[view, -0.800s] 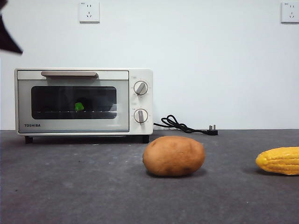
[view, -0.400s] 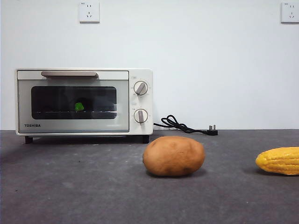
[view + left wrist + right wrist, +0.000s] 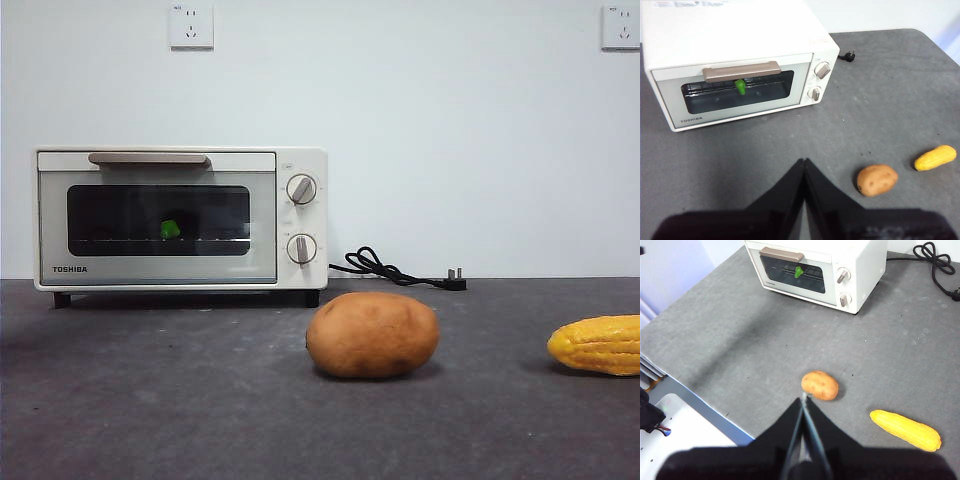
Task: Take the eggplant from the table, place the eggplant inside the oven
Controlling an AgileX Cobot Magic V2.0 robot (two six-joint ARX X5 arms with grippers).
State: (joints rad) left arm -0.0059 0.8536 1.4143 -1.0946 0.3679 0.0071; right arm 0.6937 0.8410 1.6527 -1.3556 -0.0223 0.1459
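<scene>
The small dark purple eggplant with a bright green stem cap (image 3: 170, 229) is seen behind the glass window of the cream-white Toshiba toaster oven (image 3: 180, 218), lying on the wire rack inside; only the green cap is clearly made out in any view, the dark body being lost against the dark interior. In the left wrist view the cap (image 3: 740, 86) shows just below the beige bar handle (image 3: 741, 72), and in the right wrist view it appears as a green fleck (image 3: 798, 272) in the window. The oven door is shut, and the oven stands at the back of the flat dark grey mottled tabletop (image 3: 200, 400), its black power cord (image 3: 390, 268) lying unplugged beside it.

Well apart from the oven, a round brown potato (image 3: 372, 334) and a yellow corn cob (image 3: 597, 344) rest on the tabletop, untouched.

The left pincer (image 3: 804, 161) is held high over the tabletop in front of the oven, its two black jaws pressed together and nothing between them. The right pincer (image 3: 804, 397) is held high and well back from the potato, likewise closed and empty. Neither arm is visible in the front view.

The placing step is judged complete: the eggplant is in the oven with the door closed. No further handling appears called for beyond both arms being kept clear of the tabletop.
</scene>
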